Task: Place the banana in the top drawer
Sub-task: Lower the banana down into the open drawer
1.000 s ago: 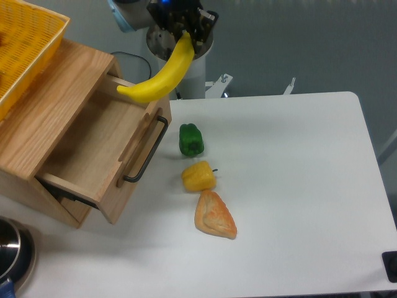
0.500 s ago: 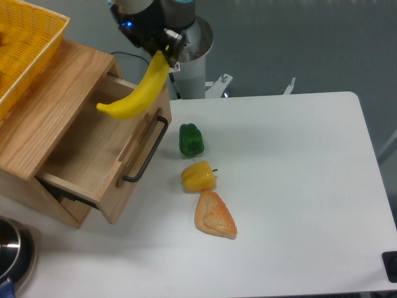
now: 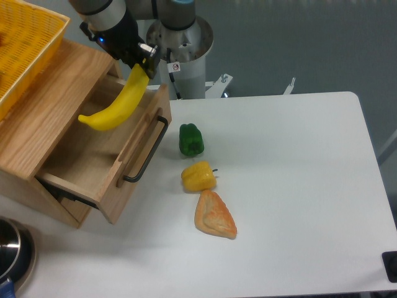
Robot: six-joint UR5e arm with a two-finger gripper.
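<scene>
The long bright-yellow banana (image 3: 115, 105) hangs slanted over the open top drawer (image 3: 93, 158), its upper end held in my gripper (image 3: 140, 64). The gripper is shut on the banana's top end, above the drawer's back right part. The drawer is light oak, pulled out of the wooden cabinet (image 3: 43, 99), with a black bar handle (image 3: 146, 151) on its front. The drawer's inside looks bare. The banana's lower tip points left, above the drawer floor and not touching it.
A green pepper (image 3: 191, 139), a yellow pepper (image 3: 198, 176) and an orange-tan pastry (image 3: 214, 215) lie in a line on the white table, right of the drawer. A yellow mesh basket (image 3: 25, 43) sits on the cabinet. The robot base (image 3: 183, 43) stands behind. A dark pot (image 3: 12, 254) is at bottom left.
My gripper has carried the banana leftward and a little down, from beside the robot base to over the open drawer. Nothing else has moved.
</scene>
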